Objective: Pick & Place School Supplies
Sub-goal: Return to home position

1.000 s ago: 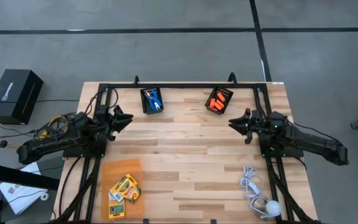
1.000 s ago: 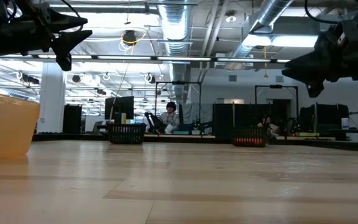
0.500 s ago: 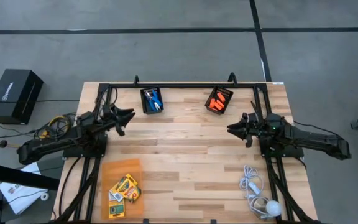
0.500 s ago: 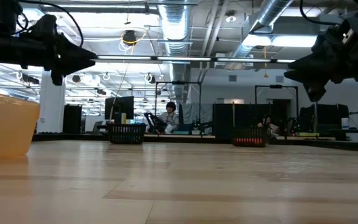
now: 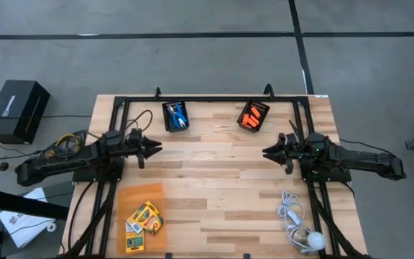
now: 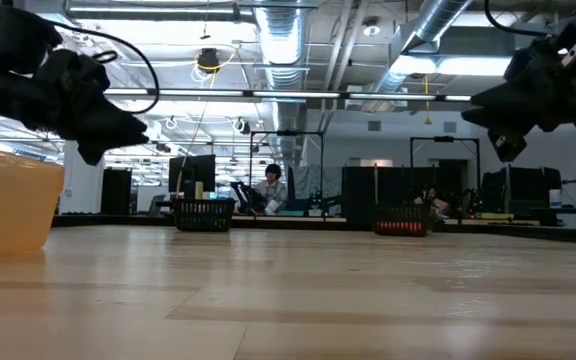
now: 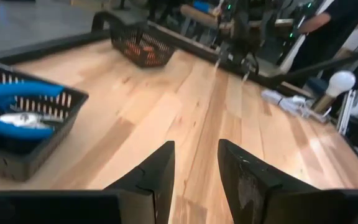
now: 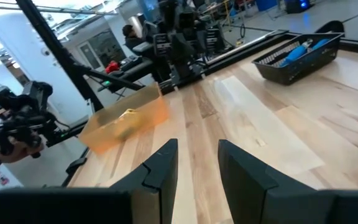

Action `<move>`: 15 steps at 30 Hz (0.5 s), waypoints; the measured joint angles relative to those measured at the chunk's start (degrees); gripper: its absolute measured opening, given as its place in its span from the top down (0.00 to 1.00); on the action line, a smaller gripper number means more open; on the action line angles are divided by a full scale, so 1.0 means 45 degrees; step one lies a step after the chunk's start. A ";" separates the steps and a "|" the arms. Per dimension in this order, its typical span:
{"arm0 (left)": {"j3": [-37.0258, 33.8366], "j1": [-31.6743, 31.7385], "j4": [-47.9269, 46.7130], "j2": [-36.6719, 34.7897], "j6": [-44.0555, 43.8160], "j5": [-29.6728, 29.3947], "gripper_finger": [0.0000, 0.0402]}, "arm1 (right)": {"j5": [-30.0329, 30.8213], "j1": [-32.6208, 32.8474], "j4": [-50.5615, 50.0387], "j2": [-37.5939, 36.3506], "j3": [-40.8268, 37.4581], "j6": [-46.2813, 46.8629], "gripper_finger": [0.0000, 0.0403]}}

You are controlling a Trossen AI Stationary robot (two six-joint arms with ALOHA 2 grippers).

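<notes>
Blue-handled pliers (image 5: 176, 116) lie in a black mesh bin (image 5: 167, 124) at the table's far edge. Stubby orange pieces (image 5: 251, 116) fill a second black bin (image 5: 261, 107) to the right of it. Yellow-and-green crayon boxes (image 5: 143, 218) lie in an orange see-through tray (image 5: 131, 196) near the front left. My left gripper (image 5: 157, 149) hovers at the table's left, open and empty (image 7: 196, 168), pointing toward the right. My right gripper (image 5: 266, 152) hovers opposite it, open and empty (image 8: 197, 163), pointing left.
A white cord with a round bulb (image 5: 302, 229) lies at the near right corner. Black frame rails (image 5: 214, 99) run along the far edge and both sides. Bare wood (image 5: 210, 180) spreads between the two grippers. A person sits in the room beyond (image 6: 271, 188).
My left gripper has sunk and tipped from pointing upward to slightly below level, its tip swinging toward the table's near edge. My right gripper has swung a little toward the near edge. Neither finger gap has changed.
</notes>
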 joint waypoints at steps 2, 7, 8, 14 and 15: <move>0.0000 -0.0097 -0.0002 0.0365 -0.0003 -0.0005 0.71 | -0.0004 0.0166 0.0004 0.0000 0.0000 -0.0001 0.73; -0.0015 -0.0094 0.0255 0.0545 0.0308 0.0000 0.71 | -0.0009 0.0466 0.0004 0.0000 -0.0005 -0.0001 0.73; -0.0015 -0.0094 0.0388 0.0496 0.0377 0.0000 0.71 | -0.0009 0.0499 0.0004 0.0000 -0.0005 -0.0001 0.73; -0.0015 -0.0094 0.0420 0.0528 -0.0198 0.0009 0.71 | -0.0004 0.0561 0.0004 0.0000 -0.0005 -0.0001 0.73; -0.0015 -0.0094 0.0420 0.0536 -0.0292 0.0054 0.71 | -0.0004 0.0561 0.0001 0.0000 -0.0005 -0.0001 0.73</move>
